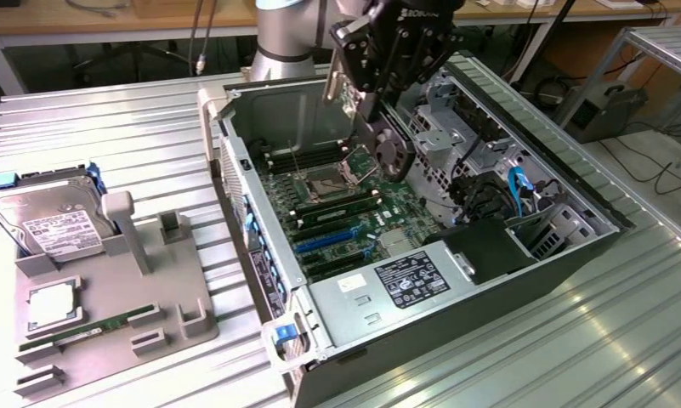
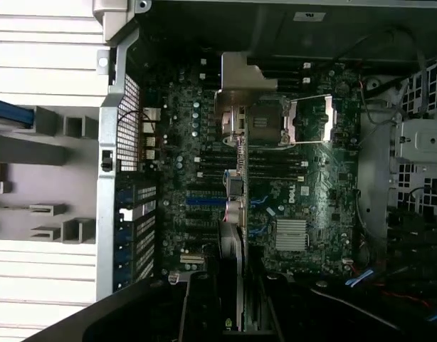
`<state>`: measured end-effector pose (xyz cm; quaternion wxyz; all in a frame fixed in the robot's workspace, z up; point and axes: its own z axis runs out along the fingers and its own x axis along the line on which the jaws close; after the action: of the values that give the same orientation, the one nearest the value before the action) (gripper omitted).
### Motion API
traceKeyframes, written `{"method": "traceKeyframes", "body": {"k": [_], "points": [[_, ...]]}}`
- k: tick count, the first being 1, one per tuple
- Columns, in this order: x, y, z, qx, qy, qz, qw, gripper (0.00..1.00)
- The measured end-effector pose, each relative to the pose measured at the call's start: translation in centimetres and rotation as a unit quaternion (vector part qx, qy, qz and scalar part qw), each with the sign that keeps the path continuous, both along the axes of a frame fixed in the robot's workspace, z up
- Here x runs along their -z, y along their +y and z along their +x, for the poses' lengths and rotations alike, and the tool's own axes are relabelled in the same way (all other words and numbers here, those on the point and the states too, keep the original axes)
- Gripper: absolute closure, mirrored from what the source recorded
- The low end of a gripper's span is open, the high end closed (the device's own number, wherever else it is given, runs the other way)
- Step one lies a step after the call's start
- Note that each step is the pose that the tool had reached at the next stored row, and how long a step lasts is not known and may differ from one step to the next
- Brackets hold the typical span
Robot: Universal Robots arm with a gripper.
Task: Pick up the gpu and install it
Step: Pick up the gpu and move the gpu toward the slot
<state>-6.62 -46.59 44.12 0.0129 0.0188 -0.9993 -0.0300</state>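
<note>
My gripper [image 1: 377, 102] hangs over the open computer case [image 1: 241, 212], shut on the gpu [image 1: 391, 155]. The gpu is a dark card held on edge, with its round black fan facing the exterior view's front left and its silver end bracket [image 1: 340, 85] pointing up toward the case's rear wall. It hovers above the motherboard [image 1: 352, 217], near the CPU socket [image 1: 323, 180], and touches nothing. In the wrist view the gpu [image 2: 234, 214] appears edge-on between my fingers [image 2: 204, 306], its bracket [image 2: 240, 75] at the far end, lined up across the motherboard [image 2: 304, 178] near the blue slot [image 2: 204, 201].
On the exterior view's left, a grey fixture [image 1: 125, 297] carries a silver hard drive [image 1: 51, 225], a CPU chip [image 1: 51, 308] and a green memory stick [image 1: 85, 333]. Inside the case are the power supply [image 1: 414, 276], drive cages and cables [image 1: 516, 191]. The table is ribbed metal.
</note>
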Motion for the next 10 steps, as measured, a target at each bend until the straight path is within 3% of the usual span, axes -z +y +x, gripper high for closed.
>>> {"method": "traceKeyframes", "body": {"k": [7, 10], "points": [[1.38, 0.35, 3.5, 0.0, 0.0, -0.0012, 1.0, 0.74], [1.73, 0.41, 3.9, 0.0, 0.0, -0.0011, 1.0, 0.74]]}}
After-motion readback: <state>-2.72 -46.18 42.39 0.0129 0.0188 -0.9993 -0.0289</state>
